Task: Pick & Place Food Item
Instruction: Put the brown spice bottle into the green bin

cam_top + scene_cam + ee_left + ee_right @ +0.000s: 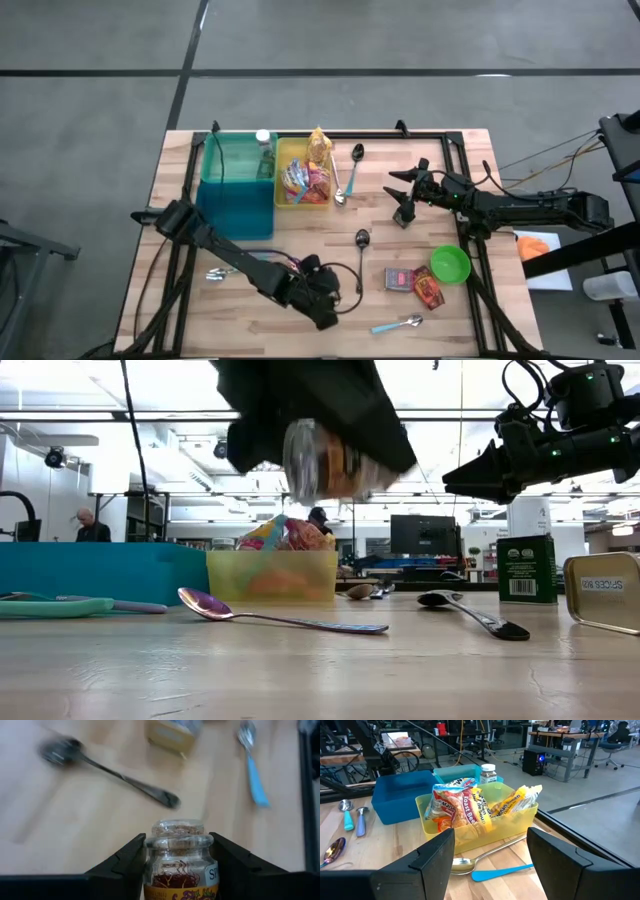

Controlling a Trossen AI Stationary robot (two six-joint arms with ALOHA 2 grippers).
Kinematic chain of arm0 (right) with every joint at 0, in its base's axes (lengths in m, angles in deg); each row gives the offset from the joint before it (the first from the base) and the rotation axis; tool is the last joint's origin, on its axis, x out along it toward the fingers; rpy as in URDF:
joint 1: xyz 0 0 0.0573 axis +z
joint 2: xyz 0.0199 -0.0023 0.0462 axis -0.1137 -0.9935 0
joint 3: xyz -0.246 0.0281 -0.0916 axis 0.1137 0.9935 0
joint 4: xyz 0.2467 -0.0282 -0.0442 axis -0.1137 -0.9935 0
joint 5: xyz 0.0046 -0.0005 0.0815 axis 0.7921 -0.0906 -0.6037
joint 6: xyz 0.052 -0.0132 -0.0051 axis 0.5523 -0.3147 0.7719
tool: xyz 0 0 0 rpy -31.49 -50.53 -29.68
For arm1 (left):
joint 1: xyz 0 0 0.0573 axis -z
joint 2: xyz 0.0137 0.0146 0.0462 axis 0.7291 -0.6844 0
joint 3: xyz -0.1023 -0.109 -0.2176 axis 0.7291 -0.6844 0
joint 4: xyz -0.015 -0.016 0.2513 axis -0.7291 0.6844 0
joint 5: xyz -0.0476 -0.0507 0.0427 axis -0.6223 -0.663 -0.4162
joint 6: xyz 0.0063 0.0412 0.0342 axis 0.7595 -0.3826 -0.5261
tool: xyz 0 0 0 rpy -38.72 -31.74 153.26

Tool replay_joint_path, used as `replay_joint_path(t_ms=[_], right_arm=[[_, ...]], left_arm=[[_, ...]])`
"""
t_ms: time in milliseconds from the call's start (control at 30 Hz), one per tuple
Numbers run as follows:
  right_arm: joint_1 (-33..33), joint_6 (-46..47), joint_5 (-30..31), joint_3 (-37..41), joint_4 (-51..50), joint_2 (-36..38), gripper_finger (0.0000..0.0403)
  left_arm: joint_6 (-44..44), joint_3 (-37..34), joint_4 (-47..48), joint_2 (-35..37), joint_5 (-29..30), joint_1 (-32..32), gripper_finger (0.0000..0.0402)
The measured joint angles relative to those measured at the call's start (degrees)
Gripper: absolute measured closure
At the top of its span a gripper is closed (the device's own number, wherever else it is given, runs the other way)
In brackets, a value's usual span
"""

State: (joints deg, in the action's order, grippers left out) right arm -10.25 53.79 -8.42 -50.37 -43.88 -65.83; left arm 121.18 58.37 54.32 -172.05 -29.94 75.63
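Observation:
A small glass spice jar point(177, 862) with a red-and-yellow label sits between the fingers of my left gripper point(177, 870), which is shut on it near the table's front middle point(322, 296). In the low view the jar point(322, 460) hangs clear above the table. A yellow bin point(303, 178) holding food packets point(470, 810) stands at the far middle, beside a teal bin point(237, 182). My right gripper point(403, 198) hovers open at the right of the yellow bin, touching nothing. My left gripper pinches the jar's glass body just below its shoulder point(150, 857) between the two fingers point(131, 860), one on each side. The fingers slant down from the left and lie along the jar, whose lid end point(178, 827) points away from the wrist. The jar is lifted clear and tilted.
Spoons lie scattered: a dark one point(362, 243) mid-table, a blue-handled one point(398, 324) at the front, two point(346, 175) beside the yellow bin, three point(216, 272) at the left. Two small boxes point(412, 283) and a green bowl point(450, 264) stand at the right.

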Motion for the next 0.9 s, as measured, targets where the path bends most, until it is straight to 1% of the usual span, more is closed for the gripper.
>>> replay_joint_path(t_ms=[133,233,467,600,767,900], right_arm=[[0.0,0.0,-0.01,0.0,0.0,0.02,0.0156],[-0.02,-0.02,0.01,0.0,0.02,0.02,0.0156],[0.0,-0.02,-0.01,0.0,0.0,0.0,0.0156],[-0.01,-0.01,0.0,0.01,0.06,0.0,0.0156],[-0.02,0.0,0.01,0.02,0.01,0.0,0.0156],[-0.02,0.0,0.01,0.0,-0.04,-0.07,0.0156]], left_arm=[[0.34,-0.02,2.16,2.78,7.17,-0.04,0.022],[0.38,-0.02,5.24,5.35,11.25,-0.15,0.022],[4.29,-0.04,16.59,12.69,19.54,-2.47,0.022],[3.65,-0.04,20.09,17.97,20.34,-5.34,0.022],[-1.76,-0.04,21.39,22.1,21.93,-7.93,0.022],[-2.41,-0.04,21.44,25.99,22.91,-9.37,0.022]])
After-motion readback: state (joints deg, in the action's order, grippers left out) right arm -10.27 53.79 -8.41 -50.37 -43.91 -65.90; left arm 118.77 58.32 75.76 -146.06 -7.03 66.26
